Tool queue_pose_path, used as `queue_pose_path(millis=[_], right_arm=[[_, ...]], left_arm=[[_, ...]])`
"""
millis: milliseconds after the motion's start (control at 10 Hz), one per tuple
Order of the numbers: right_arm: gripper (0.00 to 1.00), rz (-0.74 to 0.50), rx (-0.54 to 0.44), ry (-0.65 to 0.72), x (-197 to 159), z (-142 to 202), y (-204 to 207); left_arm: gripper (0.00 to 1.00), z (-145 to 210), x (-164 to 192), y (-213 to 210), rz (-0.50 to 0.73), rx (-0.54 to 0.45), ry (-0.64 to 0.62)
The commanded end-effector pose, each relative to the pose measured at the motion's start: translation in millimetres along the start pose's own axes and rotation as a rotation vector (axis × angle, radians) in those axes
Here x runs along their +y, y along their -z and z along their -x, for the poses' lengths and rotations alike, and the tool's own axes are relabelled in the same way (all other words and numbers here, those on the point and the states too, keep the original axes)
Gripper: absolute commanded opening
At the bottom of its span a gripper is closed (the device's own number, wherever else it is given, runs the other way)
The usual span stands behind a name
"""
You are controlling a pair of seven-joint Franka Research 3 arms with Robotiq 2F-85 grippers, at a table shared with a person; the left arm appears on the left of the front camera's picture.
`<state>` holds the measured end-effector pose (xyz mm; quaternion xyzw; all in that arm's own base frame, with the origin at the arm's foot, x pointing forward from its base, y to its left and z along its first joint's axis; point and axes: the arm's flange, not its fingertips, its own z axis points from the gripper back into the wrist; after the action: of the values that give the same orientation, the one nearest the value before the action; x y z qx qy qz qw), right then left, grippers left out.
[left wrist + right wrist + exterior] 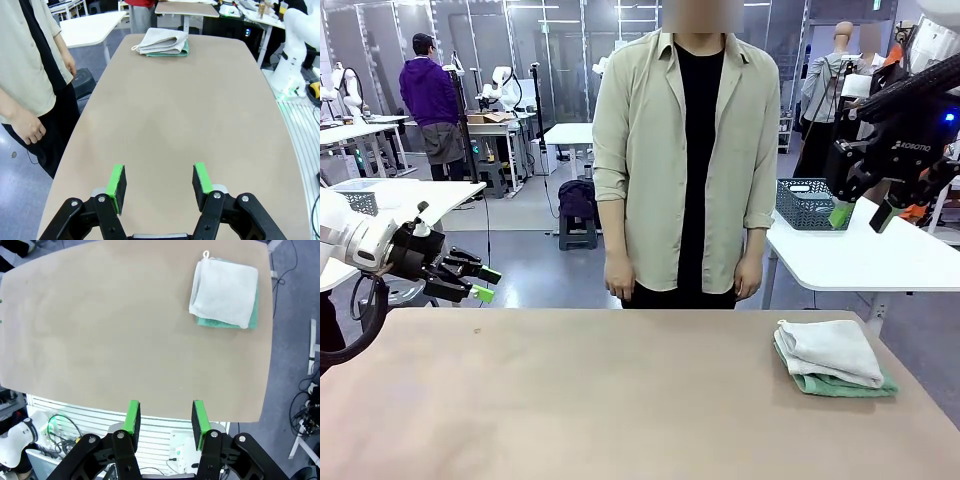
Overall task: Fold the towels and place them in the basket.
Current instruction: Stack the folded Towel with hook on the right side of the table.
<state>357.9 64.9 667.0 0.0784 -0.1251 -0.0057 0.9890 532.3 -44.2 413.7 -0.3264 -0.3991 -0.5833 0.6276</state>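
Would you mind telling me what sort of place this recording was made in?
Most likely a robotics lab: white work tables stand in rows across an open hall, the left gripper and right gripper hang open over the table, and a person stands by.

I see a cream white towel (829,352) on a mint green towel (845,386), a plain beige table (570,400), green pads (118,181) on black grippers, and a person's khaki shirt (640,150) over black.
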Motion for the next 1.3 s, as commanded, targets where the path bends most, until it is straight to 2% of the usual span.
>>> queue_pose_path(millis=[0,1200], right_arm=[[0.53,-0.009,0.001,0.001,-2.0,-1.5,0.0],[0.53,-0.009,0.001,0.001,-2.0,-1.5,0.0]], left_arm=[[0.69,-1.2,-1.1,-0.5,0.0,-0.001,0.003],[0.69,-1.2,-1.1,-0.5,0.0,-0.001,0.003]])
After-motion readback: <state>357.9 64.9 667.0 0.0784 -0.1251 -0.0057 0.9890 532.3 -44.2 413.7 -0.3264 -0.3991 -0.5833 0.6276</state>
